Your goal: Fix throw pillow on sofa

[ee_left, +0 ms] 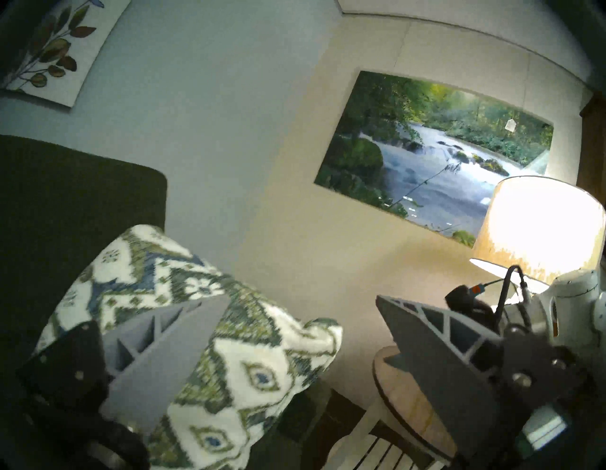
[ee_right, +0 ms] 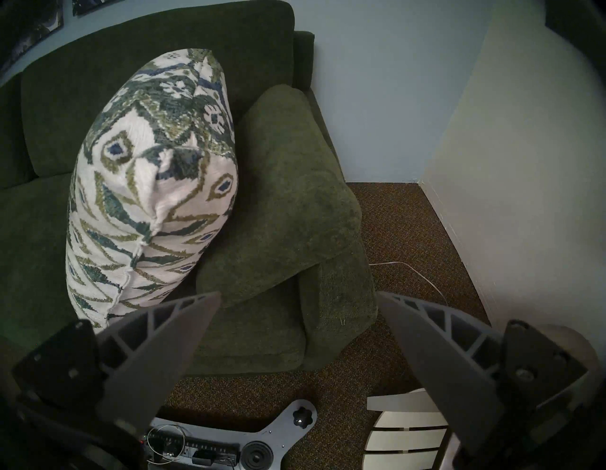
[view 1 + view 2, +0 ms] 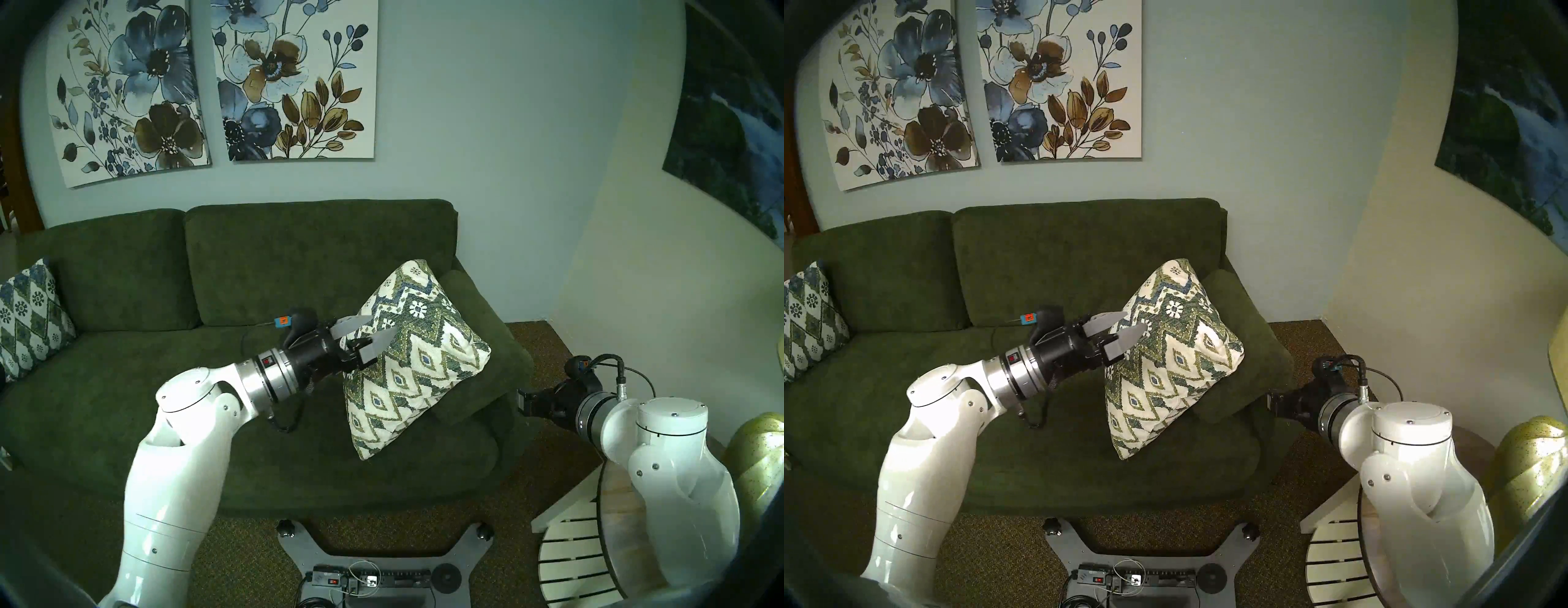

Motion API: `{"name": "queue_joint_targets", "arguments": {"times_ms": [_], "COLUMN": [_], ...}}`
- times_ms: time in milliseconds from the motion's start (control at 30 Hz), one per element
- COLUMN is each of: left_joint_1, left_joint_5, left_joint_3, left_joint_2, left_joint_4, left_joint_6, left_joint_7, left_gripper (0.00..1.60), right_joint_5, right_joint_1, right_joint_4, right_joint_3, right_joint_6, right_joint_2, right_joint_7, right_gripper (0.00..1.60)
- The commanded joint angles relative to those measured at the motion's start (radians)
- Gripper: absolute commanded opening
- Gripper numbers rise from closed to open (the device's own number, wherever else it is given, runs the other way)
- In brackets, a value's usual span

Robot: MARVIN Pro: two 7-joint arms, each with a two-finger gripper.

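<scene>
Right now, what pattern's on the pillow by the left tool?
Cream throw pillow with olive-green and blue zigzags and diamonds; clearest in head stereo left.

dim room lit by a glaring lamp [image 1: 541,229] at right; left wrist view blurred, fisheye edges dark.

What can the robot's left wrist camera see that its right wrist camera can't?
Only the left wrist view shows the glowing lamp, the river picture on the wall, and the other arm's white wrist. Only the right wrist view shows the sofa's padded armrest, the brown carpet and the robot's grey base. Both show the throw pillow propped on the green sofa, plus their own open end effector: the left end effector beside the pillow, the right end effector holding nothing.
</scene>
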State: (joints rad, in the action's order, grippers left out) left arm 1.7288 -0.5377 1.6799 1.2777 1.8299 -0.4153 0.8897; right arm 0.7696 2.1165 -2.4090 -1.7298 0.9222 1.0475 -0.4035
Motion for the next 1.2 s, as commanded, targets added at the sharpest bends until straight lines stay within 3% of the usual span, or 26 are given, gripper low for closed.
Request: {"name": "queue_joint_targets", "arguments": {"times_ms": [0, 67, 100, 267, 333, 533, 567, 667, 800, 867, 1167], "left_joint_1": [0.038, 0.068, 0.082, 0.133, 0.145, 0.132, 0.119, 0.102, 0.080, 0.076, 0.072], "left_joint_5": [0.034, 0.043, 0.059, 0.060, 0.069, 0.118, 0.138, 0.160, 0.160, 0.149, 0.152], "left_joint_3": [0.114, 0.144, 0.175, 0.247, 0.270, 0.311, 0.322, 0.329, 0.327, 0.321, 0.323], "left_joint_2": [-0.114, -0.156, -0.142, -0.195, -0.197, -0.167, -0.148, -0.126, -0.121, -0.126, -0.123], "left_joint_4": [-0.092, -0.110, -0.113, -0.157, -0.182, -0.243, -0.265, -0.283, -0.326, -0.345, -0.351], "left_joint_6": [0.074, 0.115, 0.126, 0.211, 0.267, 0.346, 0.395, 0.409, 0.495, 0.551, 0.561], "left_joint_7": [0.082, 0.117, 0.129, 0.209, 0.245, 0.310, 0.323, 0.320, 0.346, 0.350, 0.357], "left_gripper": [1.60, 1.60, 1.60, 1.60, 1.60, 1.60, 1.60, 1.60, 1.60, 1.60, 1.60], "right_joint_5": [0.000, 0.000, 0.000, 0.000, 0.000, 0.000, 0.000, 0.000, 0.000, 0.033, 0.116], "right_joint_1": [-0.001, -0.001, -0.001, -0.001, -0.001, 0.000, 0.000, 0.000, 0.000, -0.028, -0.098], "right_joint_4": [-0.010, -0.010, -0.010, -0.010, -0.011, -0.012, -0.012, -0.012, -0.012, -0.024, -0.035], "right_joint_3": [0.000, 0.000, 0.000, 0.000, 0.000, 0.000, 0.000, 0.000, -0.001, -0.010, -0.033], "right_joint_6": [0.000, 0.000, 0.000, 0.000, 0.000, 0.001, 0.001, 0.001, 0.001, 0.012, 0.002], "right_joint_2": [-0.001, -0.001, -0.001, -0.001, -0.001, -0.001, -0.001, -0.001, -0.001, -0.023, -0.052], "right_joint_7": [0.001, 0.001, 0.001, 0.001, 0.001, 0.001, 0.001, 0.001, 0.000, 0.047, 0.170], "right_gripper": [1.60, 1.60, 1.60, 1.60, 1.60, 1.60, 1.60, 1.60, 1.60, 1.60, 1.60]}}
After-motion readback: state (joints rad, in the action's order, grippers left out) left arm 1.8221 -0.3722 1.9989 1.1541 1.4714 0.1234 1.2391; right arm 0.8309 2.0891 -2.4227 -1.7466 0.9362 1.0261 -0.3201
